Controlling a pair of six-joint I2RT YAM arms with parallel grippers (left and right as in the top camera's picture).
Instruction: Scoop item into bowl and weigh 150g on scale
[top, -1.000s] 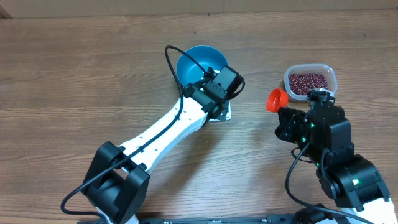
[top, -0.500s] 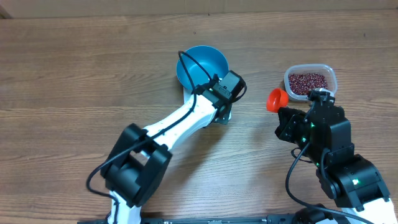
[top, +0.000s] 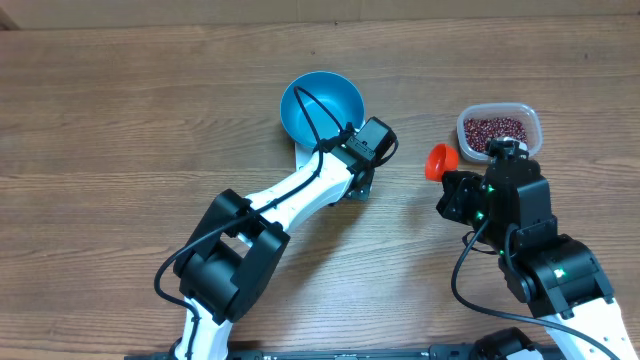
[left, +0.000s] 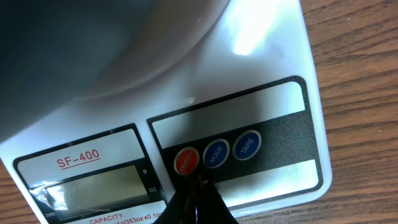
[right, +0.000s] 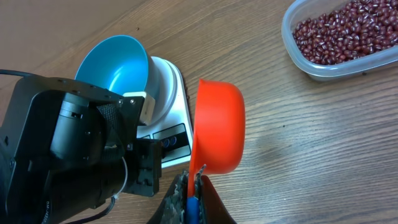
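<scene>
The blue bowl (top: 322, 105) (right: 115, 65) stands on the white scale (left: 280, 68) (right: 175, 109), and its inside shows plain blue. My left gripper (left: 198, 184) (top: 362, 160) is shut, with its tips on the scale's front panel just below the red and blue buttons (left: 216, 153). My right gripper (right: 194, 182) (top: 452, 180) is shut on the handle of the red scoop (right: 217, 124) (top: 438, 160), held right of the scale with its cup on edge. The dark red beans (right: 345, 28) (top: 493, 130) lie in a clear tub.
The clear plastic tub (top: 530, 118) (right: 292, 37) stands at the right rear, just behind my right arm. The left arm (top: 290, 195) stretches diagonally from the front edge to the scale. Bare wooden table (top: 120, 120) lies to the left.
My left gripper has shifted slightly towards the scale's front edge while the arm's elbow swung right. The right gripper and scoop have edged a little left. Bowl and tub are unmoved.
</scene>
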